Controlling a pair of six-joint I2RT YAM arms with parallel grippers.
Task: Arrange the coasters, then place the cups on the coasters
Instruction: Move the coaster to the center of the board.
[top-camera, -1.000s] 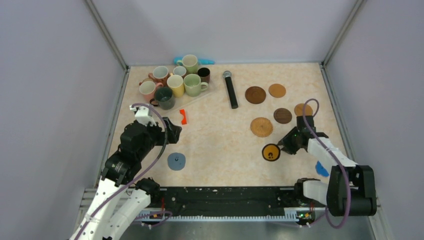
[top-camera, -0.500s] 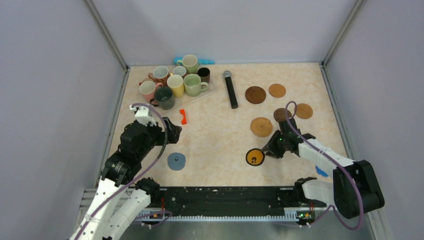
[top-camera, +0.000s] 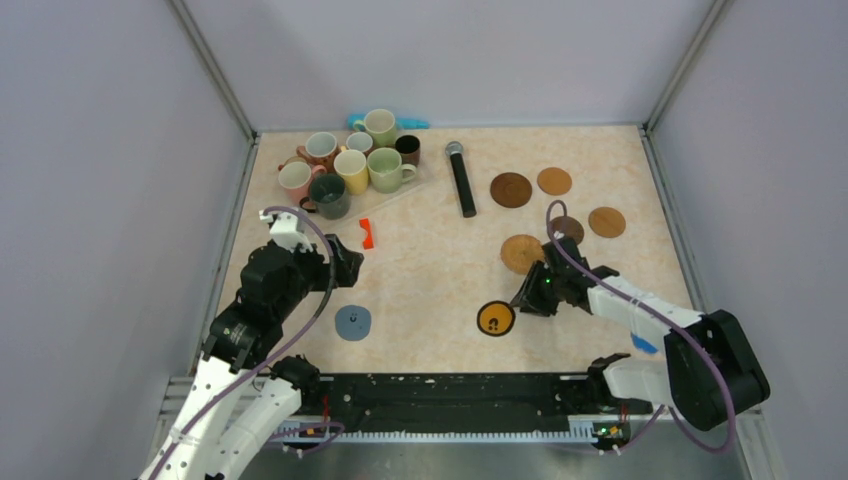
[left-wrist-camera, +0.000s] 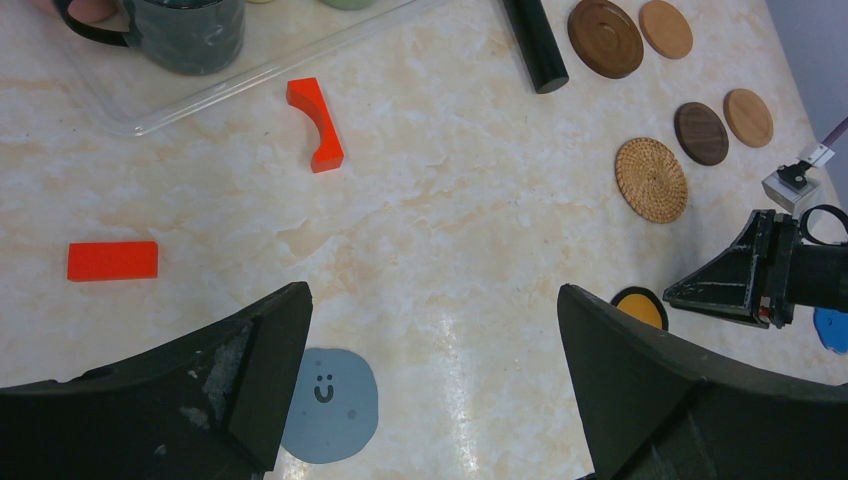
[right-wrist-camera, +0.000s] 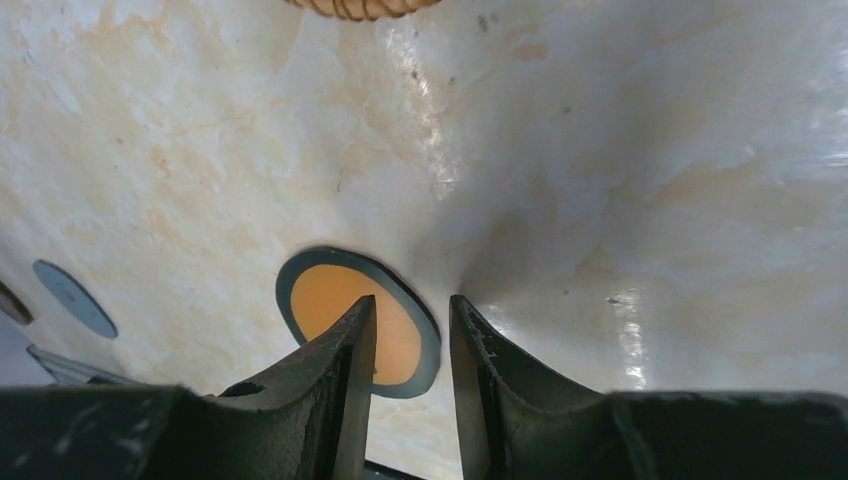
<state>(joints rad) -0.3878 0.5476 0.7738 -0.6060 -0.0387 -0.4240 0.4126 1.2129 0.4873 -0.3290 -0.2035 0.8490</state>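
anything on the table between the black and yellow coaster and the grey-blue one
Nothing visible: only bare tabletop lies between the black and yellow coaster and the grey-blue coaster. The curved red piece sits farther back.

Left arm (top-camera: 245, 320): rises from the lower left of the top view, elbow folded, wrist aimed toward the upper right. Left claw (top-camera: 348, 264) spread to its full width. In its wrist view the two fingers (left-wrist-camera: 250, 370) sit in the lower left and lower right corners, with a wide gap between them, held above the surface (top-camera: 430, 270).

Right arm (top-camera: 650, 310): starts at the lower right, forearm stretched left toward frame centre, low over the surface. Right claw (top-camera: 522, 297) points left and down, tips at the surface. In its wrist view the fingers (right-wrist-camera: 340, 380) lie side by side at bottom centre, with a narrow slit between them, open down to the tips.
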